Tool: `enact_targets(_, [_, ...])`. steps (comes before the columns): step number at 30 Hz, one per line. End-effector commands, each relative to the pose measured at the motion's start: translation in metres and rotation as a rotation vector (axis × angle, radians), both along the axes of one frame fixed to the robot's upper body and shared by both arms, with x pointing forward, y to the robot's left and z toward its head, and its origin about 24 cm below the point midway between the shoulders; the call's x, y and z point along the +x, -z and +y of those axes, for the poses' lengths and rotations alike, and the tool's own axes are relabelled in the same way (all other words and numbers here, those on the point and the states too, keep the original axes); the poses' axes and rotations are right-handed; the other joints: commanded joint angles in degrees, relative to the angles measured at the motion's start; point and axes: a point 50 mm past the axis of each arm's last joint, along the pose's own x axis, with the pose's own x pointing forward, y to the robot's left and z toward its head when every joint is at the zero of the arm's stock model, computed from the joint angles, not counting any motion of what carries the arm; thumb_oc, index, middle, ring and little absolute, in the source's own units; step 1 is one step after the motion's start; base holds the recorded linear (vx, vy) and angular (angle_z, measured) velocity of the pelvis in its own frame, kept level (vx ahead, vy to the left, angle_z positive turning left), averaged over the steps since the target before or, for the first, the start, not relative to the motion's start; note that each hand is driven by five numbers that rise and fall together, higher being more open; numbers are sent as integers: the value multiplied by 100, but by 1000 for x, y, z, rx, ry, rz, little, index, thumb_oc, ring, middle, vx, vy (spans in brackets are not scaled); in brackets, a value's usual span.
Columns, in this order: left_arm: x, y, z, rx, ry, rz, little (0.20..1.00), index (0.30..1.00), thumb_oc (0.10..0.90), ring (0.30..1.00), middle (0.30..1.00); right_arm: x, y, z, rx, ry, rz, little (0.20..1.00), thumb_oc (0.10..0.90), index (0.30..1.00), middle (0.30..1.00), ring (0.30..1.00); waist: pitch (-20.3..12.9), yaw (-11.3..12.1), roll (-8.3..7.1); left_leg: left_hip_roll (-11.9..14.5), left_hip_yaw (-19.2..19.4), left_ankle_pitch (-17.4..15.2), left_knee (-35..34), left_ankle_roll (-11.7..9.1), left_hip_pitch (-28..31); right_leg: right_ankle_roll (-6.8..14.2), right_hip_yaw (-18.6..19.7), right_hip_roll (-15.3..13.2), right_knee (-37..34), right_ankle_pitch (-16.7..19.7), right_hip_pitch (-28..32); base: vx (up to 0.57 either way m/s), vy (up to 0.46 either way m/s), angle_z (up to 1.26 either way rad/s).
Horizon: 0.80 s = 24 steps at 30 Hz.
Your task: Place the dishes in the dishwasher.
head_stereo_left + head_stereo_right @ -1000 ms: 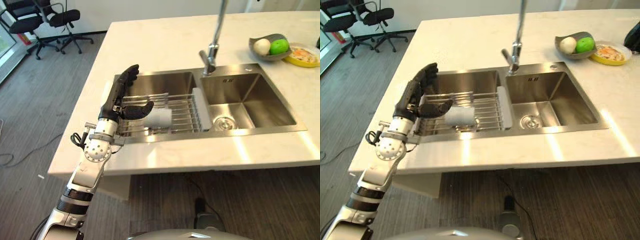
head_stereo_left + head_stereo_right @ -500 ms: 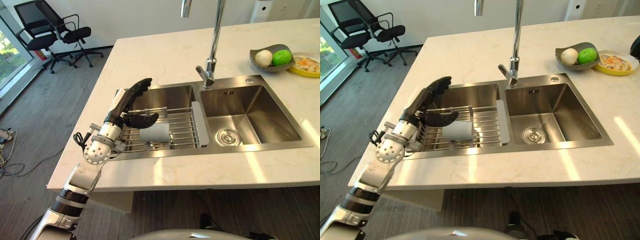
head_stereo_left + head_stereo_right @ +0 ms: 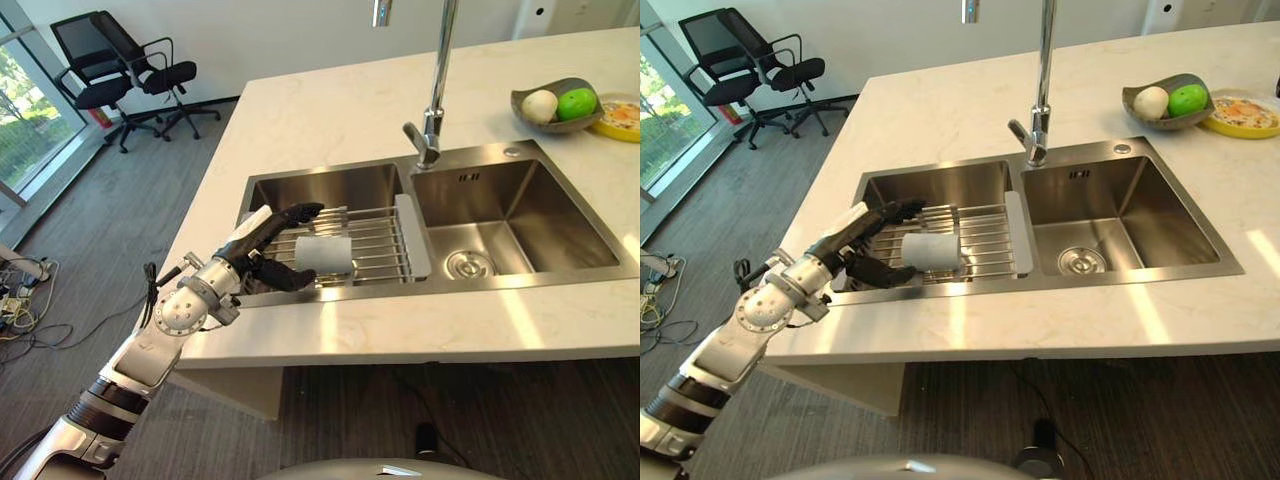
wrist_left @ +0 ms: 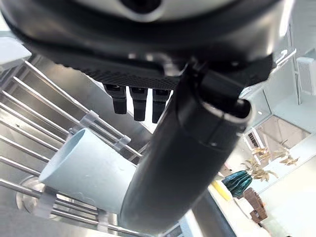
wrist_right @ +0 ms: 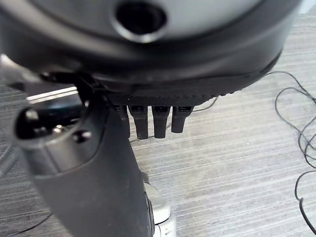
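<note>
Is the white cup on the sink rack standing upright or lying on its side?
On its side: the white cup lies across the rack's wires, open end away from the left hand.

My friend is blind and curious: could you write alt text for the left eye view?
The robot's left hand reaches open toward a pale cup lying on its side on a wire rack across a steel sink. A tall tap and a bowl of fruit stand behind.

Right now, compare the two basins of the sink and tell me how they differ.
The left basin is spanned by a wire rack with a white cup lying on its side on it; the right basin has no rack or cup.
The right basin's drain is in plain sight; the left basin's floor is mostly covered.
The left hand reaches over the left basin, open.
Both are stainless steel.
</note>
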Motion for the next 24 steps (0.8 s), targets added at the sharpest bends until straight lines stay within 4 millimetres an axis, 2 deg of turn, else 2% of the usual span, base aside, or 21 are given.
enact_targets(1, [18, -70, -6, 114, 17, -374, 900, 900, 800, 900, 900, 6, 3, 7, 9, 14, -6, 900, 800, 900, 900, 900, 0, -13, -543, -170, -118, -25, 12, -19, -32, 401, -130, -269, 102, -640, 578, 0, 0, 0])
enact_targets(9, [30, -70, -12, 296, 15, -431, 900, 900, 800, 900, 900, -3, 4, 10, 0, 34, 14, 900, 800, 900, 900, 900, -11, -128, -546, -160, -15, -47, 12, -16, -35, 418, -12, -241, 102, -620, 487, -11, -11, -7])
enact_targets(14, [41, -53, -3, 385, -15, -329, 900, 900, 800, 900, 900, -9, 4, 9, 4, 49, 26, 900, 800, 900, 900, 900, -4, -242, -492, -139, 148, -141, 12, -13, 41, 471, 83, -220, 102, -613, 447, 24, 3, -6])
enact_targets(17, [44, -51, 0, 396, -30, -319, 900, 900, 800, 900, 900, -9, 4, 10, 8, 50, 26, 900, 800, 900, 900, 900, 2, -244, -488, -136, 185, -145, 12, -15, 53, 476, 111, -215, 102, -606, 435, -5, -4, -18])
enact_targets(18, [45, -37, 11, 429, -82, -253, 900, 900, 800, 900, 900, -4, 8, 19, 37, 15, 1, 900, 800, 900, 900, 900, 3, -279, -519, -143, 247, -94, 12, -19, 21, 465, 173, -218, 102, -547, 362, -28, -16, -22])
enact_targets(24, [53, -24, 10, 451, -117, -192, 900, 900, 800, 900, 900, -7, 11, 26, 51, 18, 18, 900, 800, 900, 900, 900, 30, -351, -519, -128, 342, -134, 12, -11, 66, 468, 257, -186, 102, -547, 343, 7, -11, -15])
